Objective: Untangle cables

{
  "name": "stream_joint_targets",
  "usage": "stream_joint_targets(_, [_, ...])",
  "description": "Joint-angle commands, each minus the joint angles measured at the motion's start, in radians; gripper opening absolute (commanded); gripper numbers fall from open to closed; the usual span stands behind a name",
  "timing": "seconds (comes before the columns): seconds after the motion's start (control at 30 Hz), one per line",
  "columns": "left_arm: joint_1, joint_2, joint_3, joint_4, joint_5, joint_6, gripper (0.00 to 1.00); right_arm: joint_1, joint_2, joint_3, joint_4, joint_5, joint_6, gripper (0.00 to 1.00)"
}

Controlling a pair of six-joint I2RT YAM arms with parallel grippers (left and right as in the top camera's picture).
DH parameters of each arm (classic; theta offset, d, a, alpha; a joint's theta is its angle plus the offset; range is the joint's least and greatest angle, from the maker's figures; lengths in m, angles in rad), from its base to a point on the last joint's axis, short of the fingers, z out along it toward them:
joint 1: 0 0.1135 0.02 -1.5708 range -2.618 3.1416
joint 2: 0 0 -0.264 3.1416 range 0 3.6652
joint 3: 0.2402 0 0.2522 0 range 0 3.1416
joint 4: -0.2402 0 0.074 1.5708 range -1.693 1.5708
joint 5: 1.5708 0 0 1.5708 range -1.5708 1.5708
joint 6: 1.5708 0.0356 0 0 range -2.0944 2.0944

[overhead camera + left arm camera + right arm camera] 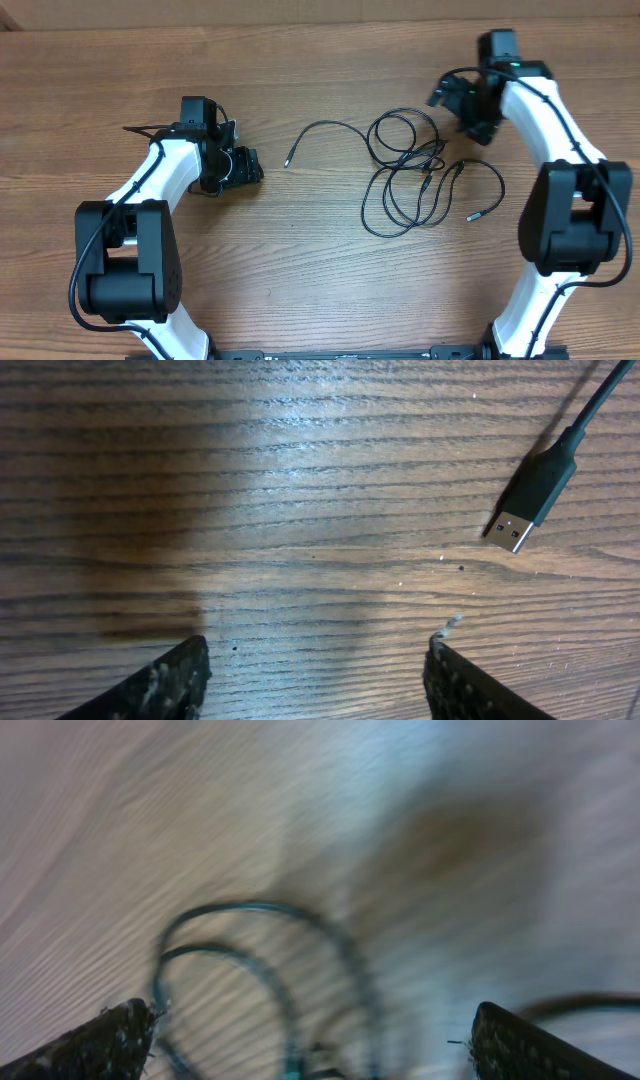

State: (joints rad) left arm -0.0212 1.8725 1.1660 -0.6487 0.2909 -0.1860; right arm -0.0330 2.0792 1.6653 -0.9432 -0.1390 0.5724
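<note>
A wooden desk [300,260] seen from above, with a white and black robot arm at each side. The left hand [248,166] is released, its fingers [165,680] spread apart over bare wood and grasping nothing. Just ahead of it and to its right lies the silver-tipped USB plug [520,525] of one loose cable [330,124], which arcs away from the hand. Farther right, the other cables [428,158] lie in a tangle of overlapping black loops. The right hand [320,1035] hangs over the far right edge of that tangle, also released, fingers wide apart, with blurred loops below and between them.
</note>
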Motion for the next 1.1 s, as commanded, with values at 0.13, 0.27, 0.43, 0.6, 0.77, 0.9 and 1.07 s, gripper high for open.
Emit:
stream_joint_targets(0.13, [-0.028,0.004,0.019,-0.001,-0.006,-0.012,0.8,-0.083,-0.011,-0.01,-0.077,0.037,0.0,1.0])
stream_joint_targets(0.27, [-0.04,0.004,0.019,0.0,-0.006,-0.012,0.82,-0.086,-0.011,-0.01,-0.134,0.034,-0.001,1.0])
stream_joint_targets(0.43, [-0.062,0.004,0.019,-0.002,-0.006,-0.013,0.9,-0.086,-0.011,-0.01,-0.12,0.034,-0.001,1.0])
stream_joint_targets(0.6, [-0.072,0.004,0.019,-0.011,-0.005,-0.013,0.9,-0.086,-0.011,-0.01,-0.087,0.034,-0.001,1.0])
stream_joint_targets(0.77, [-0.072,0.004,0.025,-0.008,0.1,-0.025,0.04,-0.086,-0.011,-0.01,-0.068,0.034,-0.001,1.0])
stream_joint_targets(0.9, [-0.079,0.004,0.105,-0.075,0.122,-0.024,0.04,-0.086,-0.011,-0.01,-0.055,0.034,-0.001,1.0])
stream_joint_targets(1.07, [-0.108,0.004,0.344,-0.289,0.049,-0.024,0.04,-0.086,-0.011,-0.01,-0.053,0.034,-0.001,1.0])
